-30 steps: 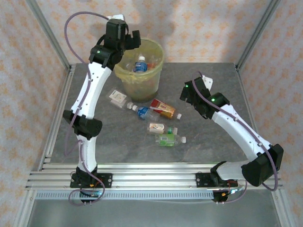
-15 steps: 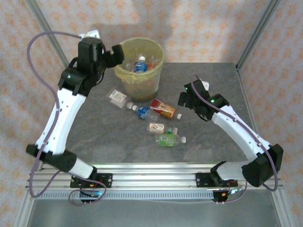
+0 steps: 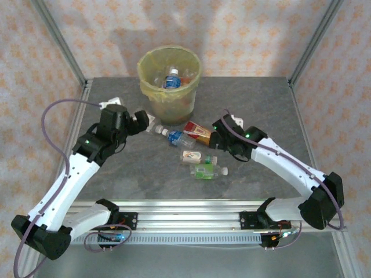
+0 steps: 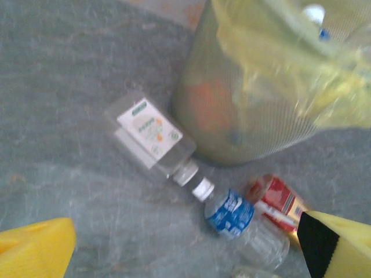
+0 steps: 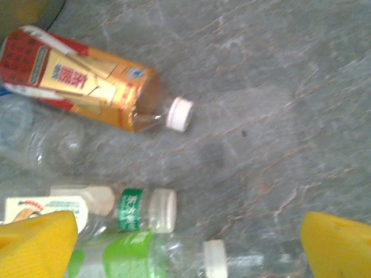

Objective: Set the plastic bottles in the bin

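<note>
The bin (image 3: 149,65), lined with a yellowish bag, stands at the back of the table with a blue-labelled bottle (image 3: 171,80) inside. Several plastic bottles lie in front of it: a flat white-labelled one (image 4: 152,134), a blue-labelled one (image 3: 181,139), a red and orange one (image 3: 200,132), a white-labelled one (image 3: 194,156) and a green-labelled one (image 3: 207,171). My left gripper (image 3: 141,120) hangs open just left of the flat bottle, holding nothing. Just right of the red and orange bottle (image 5: 87,81), my right gripper (image 3: 217,132) is open and also holds nothing.
The grey table (image 3: 261,104) is framed by metal posts and patterned walls. The bin's wall (image 4: 261,87) stands right behind the flat bottle in the left wrist view. Bare tabletop lies to the right of the bottles (image 5: 278,116).
The left arm has swung from above the bin's rim down and forward to the table beside the flat bottle. The right gripper has moved left and nearer to the red and orange bottle.
</note>
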{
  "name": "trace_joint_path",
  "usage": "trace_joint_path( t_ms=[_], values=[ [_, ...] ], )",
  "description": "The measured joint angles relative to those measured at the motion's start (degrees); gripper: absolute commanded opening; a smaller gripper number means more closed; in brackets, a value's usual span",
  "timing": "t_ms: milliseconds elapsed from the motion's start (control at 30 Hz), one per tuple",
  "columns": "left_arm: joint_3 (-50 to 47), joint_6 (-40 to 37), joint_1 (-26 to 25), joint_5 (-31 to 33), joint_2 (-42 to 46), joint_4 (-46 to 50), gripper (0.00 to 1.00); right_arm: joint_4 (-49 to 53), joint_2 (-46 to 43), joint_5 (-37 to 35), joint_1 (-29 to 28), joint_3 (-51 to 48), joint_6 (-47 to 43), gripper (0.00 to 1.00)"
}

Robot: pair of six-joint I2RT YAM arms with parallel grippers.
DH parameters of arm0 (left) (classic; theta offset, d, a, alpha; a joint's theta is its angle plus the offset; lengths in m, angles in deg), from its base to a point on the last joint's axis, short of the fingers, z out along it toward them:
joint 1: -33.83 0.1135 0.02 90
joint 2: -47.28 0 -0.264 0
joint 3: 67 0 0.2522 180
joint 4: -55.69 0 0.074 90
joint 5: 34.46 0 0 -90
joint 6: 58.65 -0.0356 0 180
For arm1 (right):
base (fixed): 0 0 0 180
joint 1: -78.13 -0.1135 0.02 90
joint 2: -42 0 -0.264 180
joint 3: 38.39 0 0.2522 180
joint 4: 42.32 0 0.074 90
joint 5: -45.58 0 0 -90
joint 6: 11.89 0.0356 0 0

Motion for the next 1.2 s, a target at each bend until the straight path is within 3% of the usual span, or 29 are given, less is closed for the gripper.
trace_joint_path(
  t_ms=[400,700,1200],
  values=[
    [-10.6,4.9,-1.9,0.4,5.3,0.7,1.00,-1.7,1.4,3.6,-13.2,-4.1,16.0,0.99],
    [-10.9,5.4,-1.9,1.0,4.7,0.8,1.00,-6.1,2.6,9.3,-13.2,-9.7,22.3,1.00],
    [-10.9,5.4,-1.9,1.0,2.1,0.7,1.00,-11.2,8.2,15.6,-13.2,-12.9,24.4,0.99]
  ],
)
